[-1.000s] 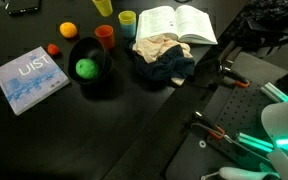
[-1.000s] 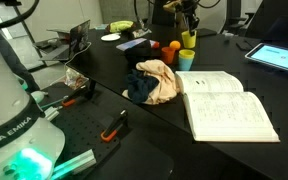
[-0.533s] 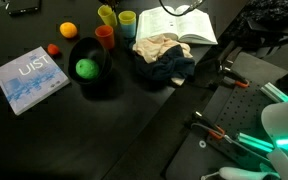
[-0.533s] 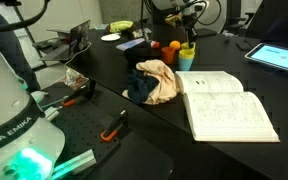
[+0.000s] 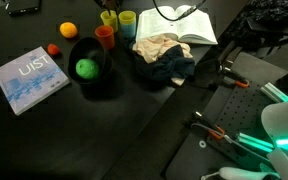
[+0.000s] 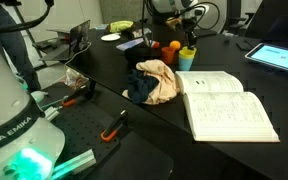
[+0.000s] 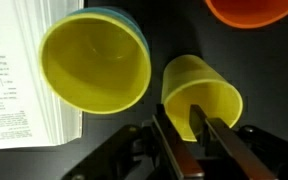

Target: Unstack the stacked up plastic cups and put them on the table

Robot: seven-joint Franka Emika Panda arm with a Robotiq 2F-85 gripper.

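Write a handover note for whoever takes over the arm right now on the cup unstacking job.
Claw: opening at the rim of one yellow cup, one finger inside, one outside. The cup is upright; I cannot tell whether it already rests on the table.
Cups: the orange cup stands alone by the black bowl. A second yellow cup sits nested in the blue cup, next to the open book.
Done: the orange cup and the yellow cup at the claw are out of the stack.
Left: finish releasing this cup, then separate the nested pair and set both down.
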